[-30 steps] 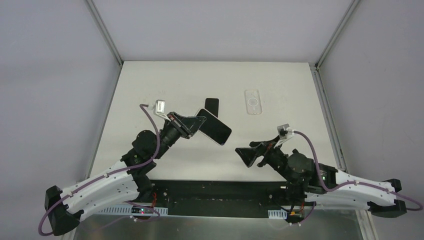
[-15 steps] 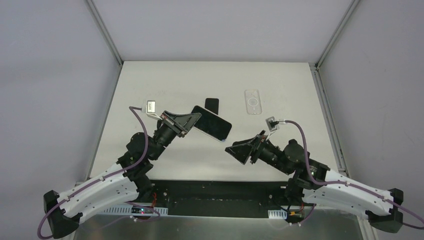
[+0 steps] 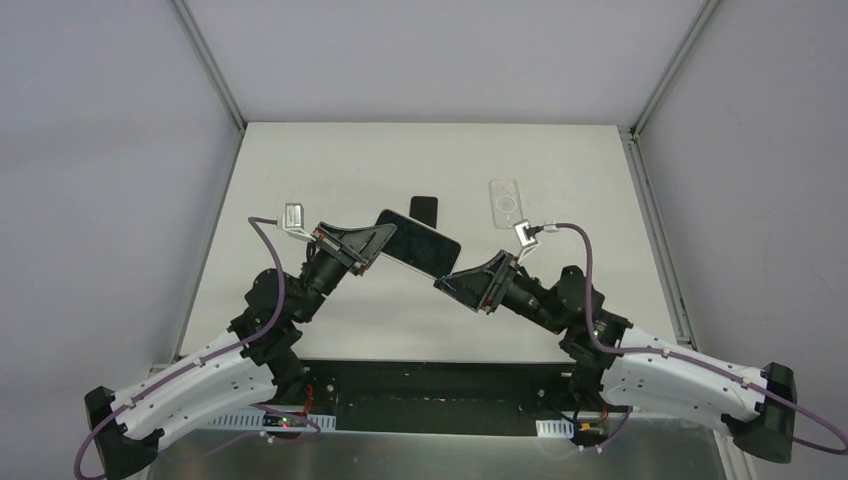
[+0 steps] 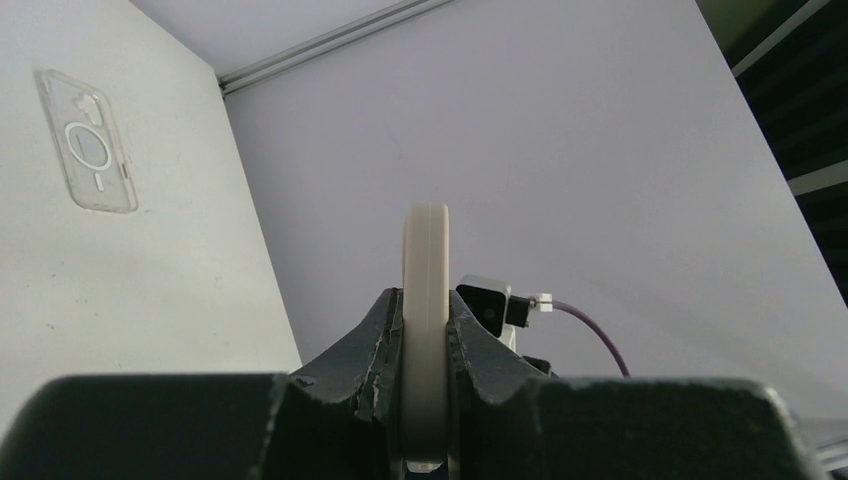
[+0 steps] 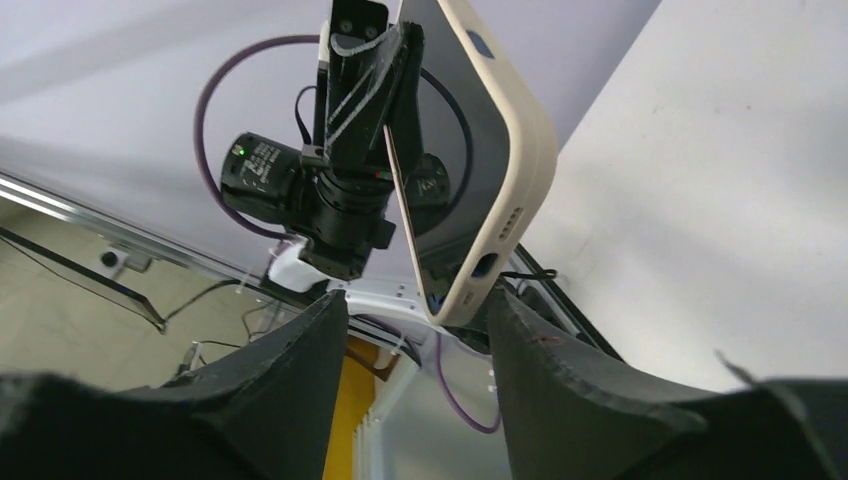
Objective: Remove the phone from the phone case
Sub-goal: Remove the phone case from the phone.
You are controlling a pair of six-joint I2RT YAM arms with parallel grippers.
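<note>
My left gripper (image 3: 390, 240) is shut on a phone in a cream case (image 3: 420, 243) and holds it in the air over the middle of the table. In the left wrist view the case (image 4: 427, 290) stands edge-on between the shut fingers of that gripper (image 4: 427, 345). My right gripper (image 3: 447, 284) is open, its tips right at the phone's free end. In the right wrist view the cased phone (image 5: 480, 150), dark screen showing, hangs with its bottom corner just between the spread fingers of the right gripper (image 5: 415, 300), not gripped.
A black phone (image 3: 424, 209) lies flat on the white table (image 3: 300, 170) behind the held one. A clear phone case (image 3: 507, 203) lies at the back right; it also shows in the left wrist view (image 4: 88, 140). Grey walls enclose the table.
My right arm has swung left and toward the back of the table, bringing its open gripper up to the phone's free end. My left gripper has shifted the cased phone slightly left and back.
</note>
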